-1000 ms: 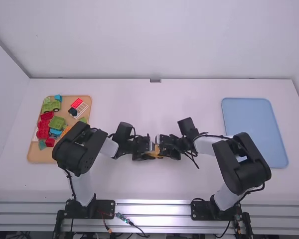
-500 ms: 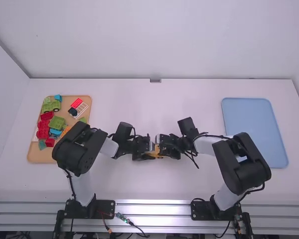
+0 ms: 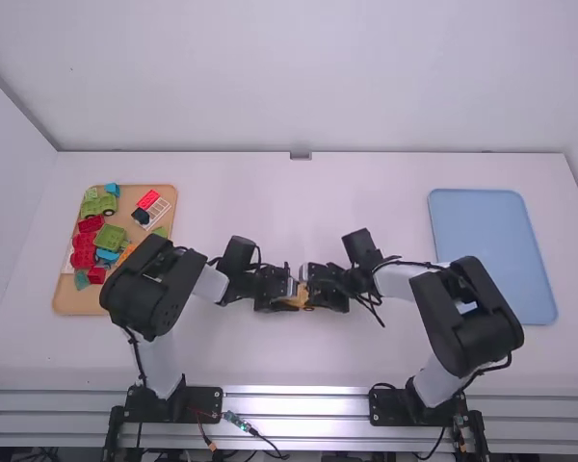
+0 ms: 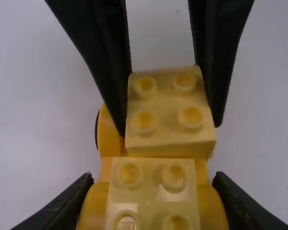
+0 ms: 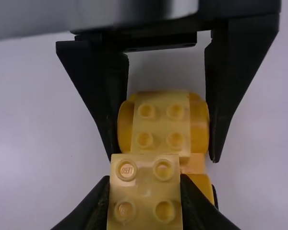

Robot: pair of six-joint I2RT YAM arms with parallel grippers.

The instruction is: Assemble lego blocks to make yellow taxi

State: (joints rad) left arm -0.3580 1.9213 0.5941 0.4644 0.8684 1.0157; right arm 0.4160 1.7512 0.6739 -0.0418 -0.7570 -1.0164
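Clenched, with the left gripper (image 4: 151, 187), on the rounded end of a yellow car base (image 5: 199, 125); clenched too, with the right gripper (image 5: 145, 191), on a yellow block (image 4: 168, 102) with four studs on top. Held together near the middle of the high view, slightly toward the lower half, over a white table (image 3: 270, 356).

Barely shifted since half a second ago: just a slight nudge where both grippers meet, with arms posed almost as before. Probably a fine alignment or a press of block onto base, rather than a fresh pick. Set over the base, right beside the studded end between the left gripper's fingers; impossible to tell a full seating from a loose perch. Judging by that, still at the joining step, with firm, even pressure called for next and some risk of a skewed block or a slip on the rounded sides.

As for writing, raised marks on a stud of the yellow block and on one of the base, left unread.

Also in view: a tan tray (image 3: 77, 301) at the left of the frame, with red blocks (image 3: 84, 252) and a green block (image 3: 110, 238); a blue tray (image 3: 477, 250) at the right.
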